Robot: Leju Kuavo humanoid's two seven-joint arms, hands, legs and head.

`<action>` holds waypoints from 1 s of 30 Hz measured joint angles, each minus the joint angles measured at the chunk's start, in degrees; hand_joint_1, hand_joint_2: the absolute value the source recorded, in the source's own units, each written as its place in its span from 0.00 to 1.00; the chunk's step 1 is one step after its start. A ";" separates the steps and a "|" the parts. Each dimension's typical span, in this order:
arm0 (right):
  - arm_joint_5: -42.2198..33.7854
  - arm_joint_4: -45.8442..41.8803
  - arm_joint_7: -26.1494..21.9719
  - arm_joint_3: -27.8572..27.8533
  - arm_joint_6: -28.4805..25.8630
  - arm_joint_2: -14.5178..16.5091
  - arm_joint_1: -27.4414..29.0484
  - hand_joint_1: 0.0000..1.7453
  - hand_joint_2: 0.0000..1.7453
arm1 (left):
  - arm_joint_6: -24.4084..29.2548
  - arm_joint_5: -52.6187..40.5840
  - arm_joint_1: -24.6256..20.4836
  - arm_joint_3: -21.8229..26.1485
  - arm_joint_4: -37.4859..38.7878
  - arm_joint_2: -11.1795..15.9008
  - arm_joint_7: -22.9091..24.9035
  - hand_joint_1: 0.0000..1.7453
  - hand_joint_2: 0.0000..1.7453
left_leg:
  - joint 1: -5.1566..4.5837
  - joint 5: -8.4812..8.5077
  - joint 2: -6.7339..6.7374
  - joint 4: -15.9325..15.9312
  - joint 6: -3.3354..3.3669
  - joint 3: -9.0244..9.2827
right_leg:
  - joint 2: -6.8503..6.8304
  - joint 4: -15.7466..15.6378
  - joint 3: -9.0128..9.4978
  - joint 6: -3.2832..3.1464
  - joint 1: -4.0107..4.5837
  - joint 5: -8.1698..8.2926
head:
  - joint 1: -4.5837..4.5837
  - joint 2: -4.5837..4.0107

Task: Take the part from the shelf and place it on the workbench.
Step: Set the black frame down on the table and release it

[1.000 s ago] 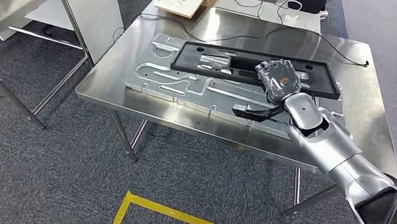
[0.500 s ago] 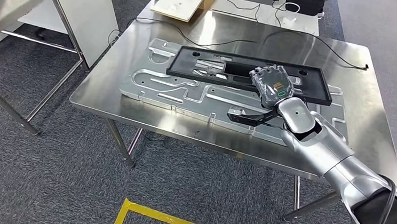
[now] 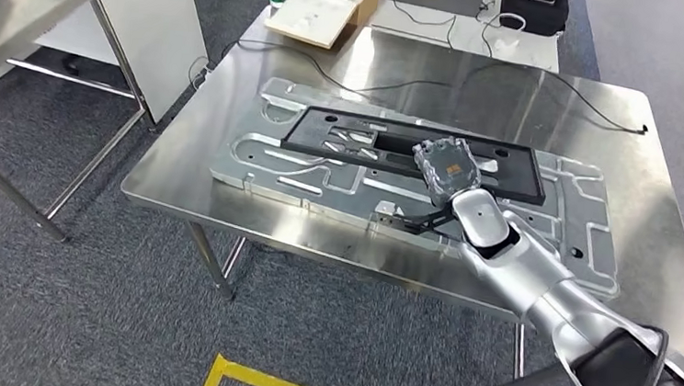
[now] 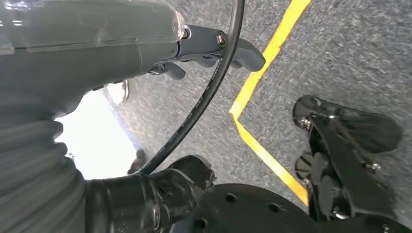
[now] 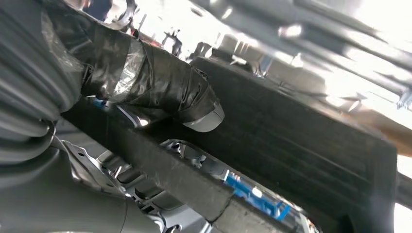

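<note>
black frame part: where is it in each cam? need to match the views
Head view: the black frame part is held lengthwise above the grey metal plate on the workbench, the right hand on its near edge.
Left wrist view: not in it; carpet and a yellow floor line.
Right wrist view: its dark ribbed surface runs across the picture, with the taped fingers on it.
Shared landmark: the right hand on the part.
</note>
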 joint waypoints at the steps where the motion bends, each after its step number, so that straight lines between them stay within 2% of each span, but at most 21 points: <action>1: 0.01 0.28 0.01 -0.01 -0.03 0.29 -0.01 1.00 1.00 | -0.10 -0.07 -0.01 -0.01 -0.29 -0.11 0.08 0.00 1.00 | 0.00 -0.16 0.04 -0.19 -0.34 0.07 | 0.01 -0.21 0.21 -0.30 -0.13 -0.13 | -0.01 0.00; 3: 0.00 0.71 0.04 -0.03 -0.04 0.78 0.10 1.00 1.00 | -0.63 -0.06 0.07 0.00 -0.91 -0.38 0.20 0.00 1.00 | -0.08 0.02 0.09 -0.36 -0.63 0.67 | 0.05 -0.77 0.90 -0.42 -0.20 -0.27 | -0.03 0.00; 6: -0.01 0.95 0.04 -0.27 0.07 1.35 0.66 1.00 1.00 | -2.14 0.10 0.04 0.04 -2.21 -0.93 0.22 0.00 1.00 | -0.08 -0.13 0.11 -0.98 0.05 1.60 | 0.13 -1.01 1.54 -0.48 -0.10 -0.58 | -0.05 0.00; 8: -0.01 0.95 -0.04 -0.45 0.13 1.65 1.28 1.00 1.00 | -2.72 0.09 0.00 0.06 -2.91 -1.27 0.38 0.00 1.00 | 0.03 -0.43 0.15 -1.44 0.20 1.90 | 0.14 -0.96 1.57 -0.64 0.05 -0.73 | -0.04 0.00; 11: 0.00 0.95 -0.10 -0.51 0.15 1.97 1.88 1.00 1.00 | -2.91 0.08 0.06 0.07 -3.39 -1.65 0.57 0.00 1.00 | 0.11 -0.45 0.17 -1.52 0.14 1.93 | 0.13 -0.89 1.56 -0.74 0.17 -0.81 | -0.04 0.00; 14: 0.01 0.95 -0.10 -0.60 0.16 2.12 2.04 1.00 1.00 | -2.92 0.07 0.10 0.07 -3.64 -1.87 0.59 0.00 1.00 | 0.17 -0.41 0.18 -1.56 -0.31 1.92 | 0.13 -0.86 1.57 -0.74 0.22 -0.81 | -0.04 0.00; 18: 0.01 0.95 -0.10 -0.75 0.17 2.28 2.09 0.00 0.00 | -2.92 0.03 0.10 0.07 -3.82 -2.02 0.59 0.00 1.00 | 0.18 -0.37 0.21 -1.56 -0.50 1.93 | 0.13 -0.86 1.62 -0.78 0.22 -0.77 | -0.04 0.00; 19: 0.01 0.95 -0.10 -0.79 0.19 2.31 2.09 0.00 0.00 | -2.92 -0.03 0.10 0.07 -3.82 -2.03 0.60 0.00 1.00 | 0.17 -0.37 0.23 -1.56 -0.50 1.93 | 0.13 -0.86 1.65 -0.79 0.22 -0.76 | -0.04 0.00; 23: 0.13 0.52 -0.02 -0.94 0.58 2.39 2.52 0.00 0.00 | -2.97 -0.04 0.10 0.10 -4.16 -2.20 0.62 0.00 0.00 | 0.10 -0.38 0.25 -1.50 -0.50 2.00 | 0.13 -0.86 1.72 -0.77 0.18 -0.75 | -0.04 0.00; 30: -3.55 -2.86 -1.31 -3.13 1.19 1.26 4.56 0.00 0.00 | -3.84 -0.11 0.11 0.16 -5.32 -2.93 0.39 0.00 0.00 | -0.04 -0.40 0.26 -1.40 -0.47 2.01 | 0.09 -0.91 1.78 -0.72 0.07 -0.72 | -0.04 0.00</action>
